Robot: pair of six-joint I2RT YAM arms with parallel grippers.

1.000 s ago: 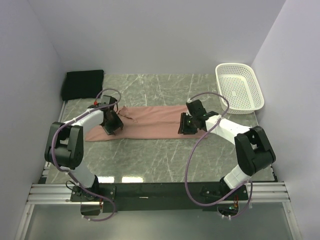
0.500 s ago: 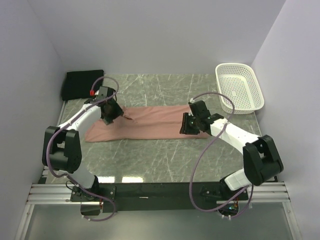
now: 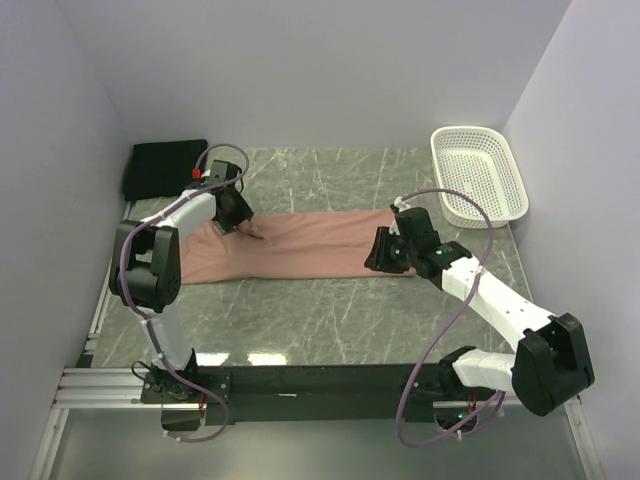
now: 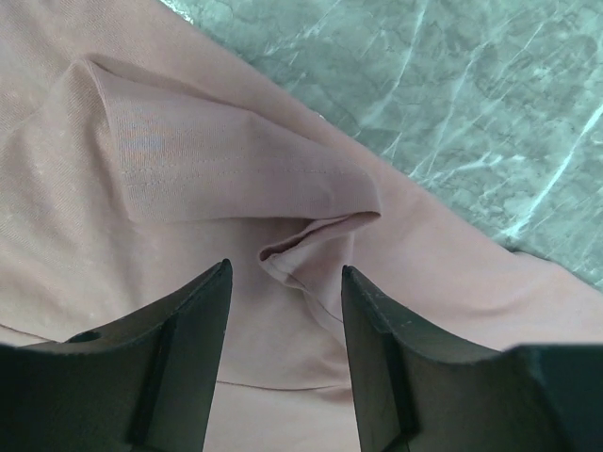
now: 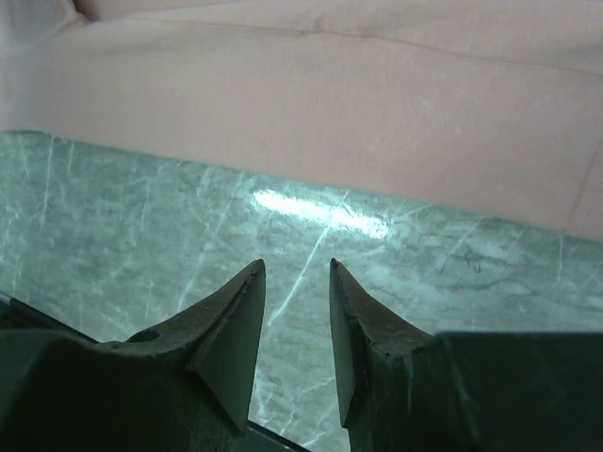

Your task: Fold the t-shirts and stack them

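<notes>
The salmon-pink t-shirt (image 3: 310,245) lies as a long folded strip across the middle of the marble table. A folded black t-shirt (image 3: 165,167) rests at the back left corner. My left gripper (image 3: 237,214) hovers over the pink strip's far edge near its left end. In the left wrist view it (image 4: 285,273) stands open above a small raised sleeve fold (image 4: 316,245), with nothing pinched. My right gripper (image 3: 385,256) is at the strip's right end. Its jaws (image 5: 295,268) are narrowly open over bare marble, just off the pink shirt's edge (image 5: 377,104).
A white plastic mesh basket (image 3: 480,175) stands at the back right. Grey walls close in the table on the left, back and right. Bare marble (image 3: 320,320) lies between the shirt and the arm bases.
My left gripper has moved away from the near left part of the shirt toward its far edge. The right arm's elbow has swung out to the right, its gripper staying near the shirt's right end.
</notes>
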